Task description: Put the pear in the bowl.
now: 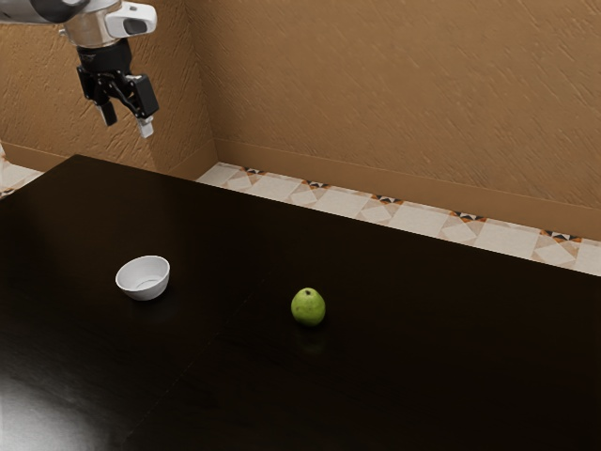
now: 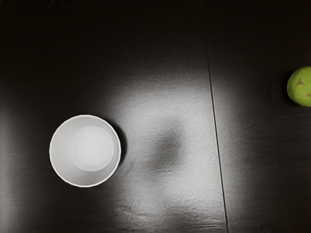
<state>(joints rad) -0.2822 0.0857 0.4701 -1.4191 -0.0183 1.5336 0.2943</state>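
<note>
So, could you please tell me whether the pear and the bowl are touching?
Apart: the exterior view shows a wide stretch of dark table between the pear and the bowl.

Arm [image 1: 92, 28] raised, gripper [image 1: 127, 124] pointing down, fingers [image 1: 146, 127] spread apart.

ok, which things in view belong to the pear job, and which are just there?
Job:
- pear, on the table
- white bowl, empty
- gripper, open, raised

Just there:
- dark table, under both
- brown wall
- tiled floor
</note>
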